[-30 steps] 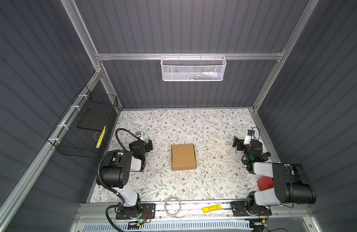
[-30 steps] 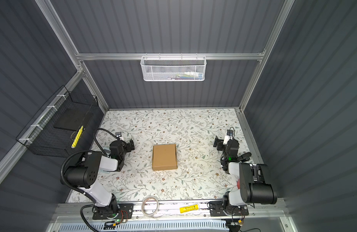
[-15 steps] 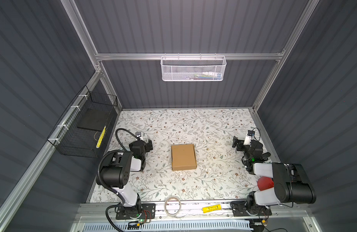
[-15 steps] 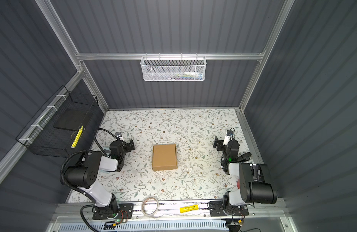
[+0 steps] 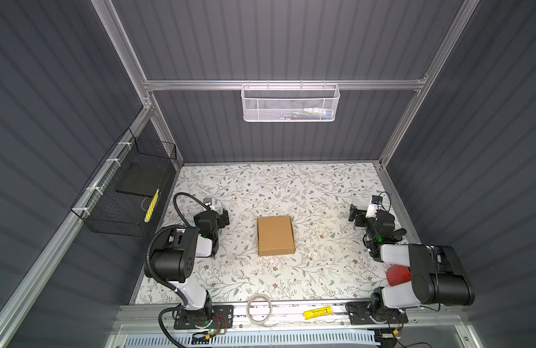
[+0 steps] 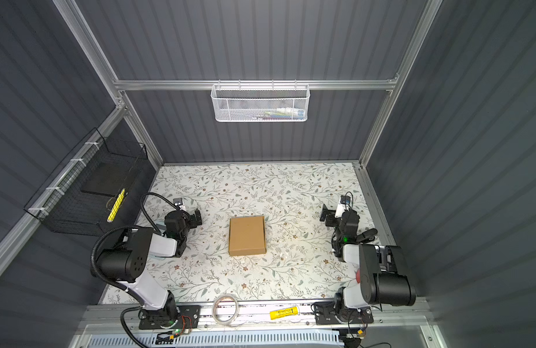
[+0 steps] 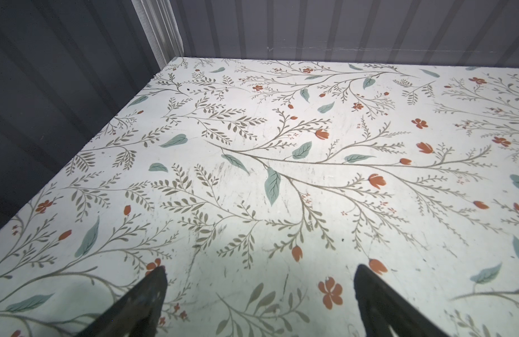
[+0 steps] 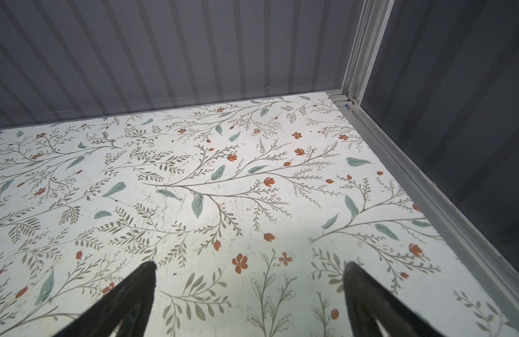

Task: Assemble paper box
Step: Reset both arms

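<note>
Cardboard: we see the box (image 5: 275,236) folded shut, frame centre, on the table (image 5: 321,186).
Left: the left claw (image 5: 223,217) gapes wide, empty, centre-left of frame.
Right: the right claw (image 5: 354,215) gapes wide, empty, centre-right.

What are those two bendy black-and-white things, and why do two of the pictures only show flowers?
Those are robot arms: a left arm and a right arm, one at each side of a flowery table. Each arm ends in two fingers that pinch: the left hand and the right hand.

Two pictures come from two cameras high above that look down on everything. In both top views a brown paper box lies in the middle of the table between the arms. It looks closed.

The other two pictures come from small cameras on the arms' wrists. That is why you see only dark fingertips and the flower pattern.

Both hands are open and hold nothing, and neither touches the box. A roll of tape lies just in front of the table.
</note>
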Robot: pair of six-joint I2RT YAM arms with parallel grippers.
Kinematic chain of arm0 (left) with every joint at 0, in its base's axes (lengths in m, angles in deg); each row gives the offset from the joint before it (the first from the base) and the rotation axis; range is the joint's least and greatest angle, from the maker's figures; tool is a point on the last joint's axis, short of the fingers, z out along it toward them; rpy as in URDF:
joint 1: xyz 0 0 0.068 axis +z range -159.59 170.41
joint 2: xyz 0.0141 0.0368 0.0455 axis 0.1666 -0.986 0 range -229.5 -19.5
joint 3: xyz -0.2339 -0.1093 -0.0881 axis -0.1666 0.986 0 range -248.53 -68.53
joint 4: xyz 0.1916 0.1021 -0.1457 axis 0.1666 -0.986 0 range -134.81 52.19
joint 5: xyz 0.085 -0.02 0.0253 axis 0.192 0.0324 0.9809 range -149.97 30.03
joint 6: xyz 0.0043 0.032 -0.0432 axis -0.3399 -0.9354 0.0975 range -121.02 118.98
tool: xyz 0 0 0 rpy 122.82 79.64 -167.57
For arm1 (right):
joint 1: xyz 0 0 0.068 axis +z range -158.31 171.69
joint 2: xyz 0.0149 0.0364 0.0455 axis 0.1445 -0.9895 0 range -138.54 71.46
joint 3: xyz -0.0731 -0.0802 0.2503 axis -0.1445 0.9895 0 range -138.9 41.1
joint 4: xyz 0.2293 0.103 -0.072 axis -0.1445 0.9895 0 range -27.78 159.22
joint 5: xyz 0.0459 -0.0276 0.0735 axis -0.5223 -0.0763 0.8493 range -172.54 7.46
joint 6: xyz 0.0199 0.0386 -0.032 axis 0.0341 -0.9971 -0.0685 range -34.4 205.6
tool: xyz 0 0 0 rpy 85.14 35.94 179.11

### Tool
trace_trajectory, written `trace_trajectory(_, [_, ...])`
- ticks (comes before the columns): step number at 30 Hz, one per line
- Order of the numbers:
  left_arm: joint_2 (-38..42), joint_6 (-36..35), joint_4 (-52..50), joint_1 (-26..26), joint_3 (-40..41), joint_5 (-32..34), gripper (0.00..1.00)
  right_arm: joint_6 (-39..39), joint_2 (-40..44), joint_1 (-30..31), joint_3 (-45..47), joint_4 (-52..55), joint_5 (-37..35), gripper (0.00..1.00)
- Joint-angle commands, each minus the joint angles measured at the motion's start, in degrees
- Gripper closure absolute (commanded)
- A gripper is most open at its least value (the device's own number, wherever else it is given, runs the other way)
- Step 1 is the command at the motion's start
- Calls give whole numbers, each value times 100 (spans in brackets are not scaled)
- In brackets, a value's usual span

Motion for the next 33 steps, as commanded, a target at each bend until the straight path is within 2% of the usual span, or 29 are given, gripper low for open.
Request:
trace_trajectory(1, [-69, -92, 42, 32, -81, -13, 0, -58, -55, -21, -100, -69, 62, 1])
trace_trajectory(14, [-70, -92, 41, 32, -74, -8, 0, -20, 19, -21, 82, -337, 129, 1])
trace_trajectory(16, [-70, -92, 43, 32, -74, -11, 0, -47, 78, -14, 605, -1233, -4, 1])
trace_trajectory(19, [-70, -88, 43, 32, -74, -13, 0, -413, -250, -20, 1448, -3132, -905, 1])
trace_trajectory(23, [-71, -96, 39, 32, -74, -13, 0, -455, -155, -29, 886, -2100, -1067, 1])
trace_trajectory(26, [-70, -92, 38, 32, -74, -13, 0, -371, 67, -21, 91, -244, -737, 1])
trace_trajectory(33, [-70, -92, 35, 32, -74, -13, 0, -200, -44, 85, 86, -437, -712, 1])
